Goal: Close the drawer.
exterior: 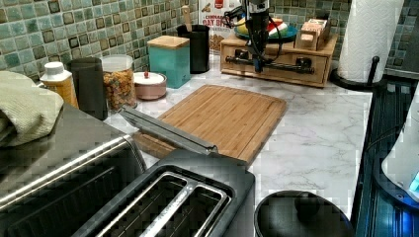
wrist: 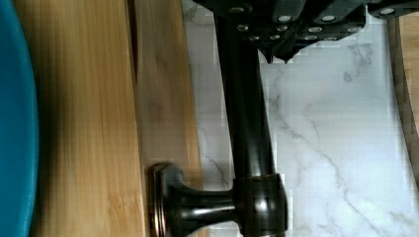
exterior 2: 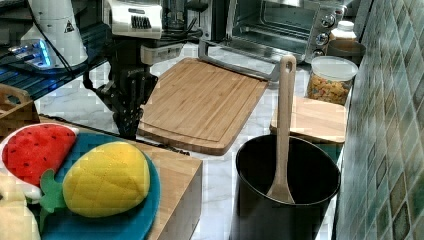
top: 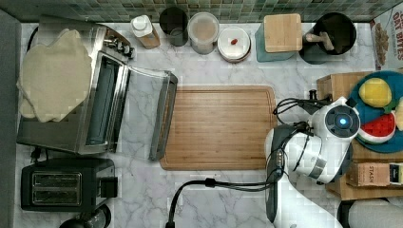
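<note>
Your claw [wrist: 276, 52] sits at the dark bar handle [wrist: 247, 123] on the front of the drawer [wrist: 165, 98]. I cannot tell whether it grips the bar or only rests against it. The drawer belongs to the wooden box unit [exterior: 276, 59] standing on the marble table [exterior: 321, 128], beyond the cutting board [exterior: 222, 118]. In the left view its front looks nearly flush with the unit. Contact at the handle lets you press straight inward.

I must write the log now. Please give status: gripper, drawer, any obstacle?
Gripper at the drawer's handle bar, finger state unclear. Drawer front nearly flush with the wooden box, thin seam left. Nothing seen blocking.
</note>
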Robot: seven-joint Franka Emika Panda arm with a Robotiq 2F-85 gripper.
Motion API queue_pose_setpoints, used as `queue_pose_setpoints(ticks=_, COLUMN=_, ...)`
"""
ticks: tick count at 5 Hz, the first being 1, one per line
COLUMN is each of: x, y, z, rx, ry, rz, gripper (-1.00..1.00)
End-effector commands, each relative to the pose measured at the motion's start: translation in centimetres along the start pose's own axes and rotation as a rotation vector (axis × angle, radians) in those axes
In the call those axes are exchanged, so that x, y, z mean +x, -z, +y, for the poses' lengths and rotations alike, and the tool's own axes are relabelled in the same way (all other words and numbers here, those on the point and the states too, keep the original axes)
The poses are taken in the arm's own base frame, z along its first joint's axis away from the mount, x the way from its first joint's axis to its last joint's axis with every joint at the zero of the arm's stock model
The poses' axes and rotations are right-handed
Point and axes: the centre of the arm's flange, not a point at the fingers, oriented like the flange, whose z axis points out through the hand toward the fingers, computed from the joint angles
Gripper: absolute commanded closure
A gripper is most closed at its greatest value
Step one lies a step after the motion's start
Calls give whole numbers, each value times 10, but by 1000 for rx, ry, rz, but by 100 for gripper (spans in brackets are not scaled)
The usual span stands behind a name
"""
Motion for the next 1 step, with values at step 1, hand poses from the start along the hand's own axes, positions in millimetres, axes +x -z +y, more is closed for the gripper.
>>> queue_pose_setpoints(ticks=1, x=-35, y=64, z=140, rx=-134, ry=-223, rz=130, gripper=100)
